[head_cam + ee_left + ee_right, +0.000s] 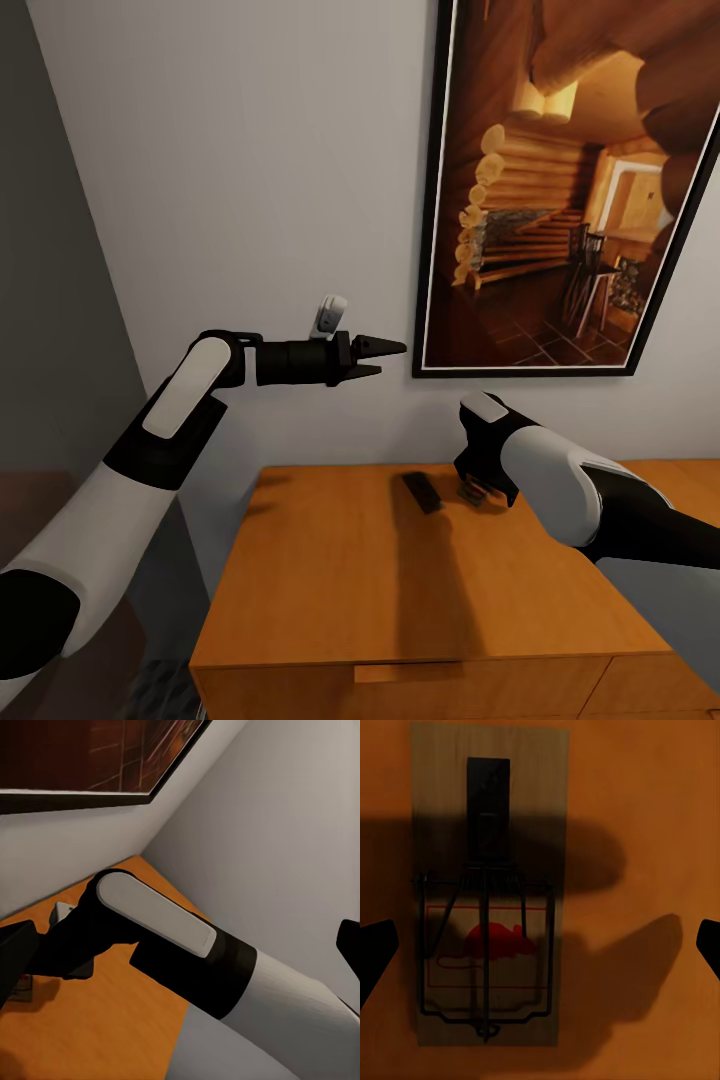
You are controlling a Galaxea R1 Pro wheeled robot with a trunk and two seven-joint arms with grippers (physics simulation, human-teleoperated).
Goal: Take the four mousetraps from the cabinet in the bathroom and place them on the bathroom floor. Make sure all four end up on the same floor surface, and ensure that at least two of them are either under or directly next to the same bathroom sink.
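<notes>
Two mousetraps lie on the orange-brown cabinet top (400, 600) near the wall. One mousetrap (422, 492) looks dark and lies bare. The other mousetrap (487, 892), a tan board with a dark wire bar and a red mouse print, is directly below my right gripper (478, 492). That gripper points down at it and is open, its dark fingertips (375, 952) standing wide on either side and not touching the board. My left gripper (385, 360) is held up in the air near the wall, pointing right, open and empty.
A large framed picture of a log cabin (560, 200) hangs on the white wall behind the cabinet. A grey wall stands at the left. A drawer front with a slim handle (410, 672) faces me at the cabinet's near edge.
</notes>
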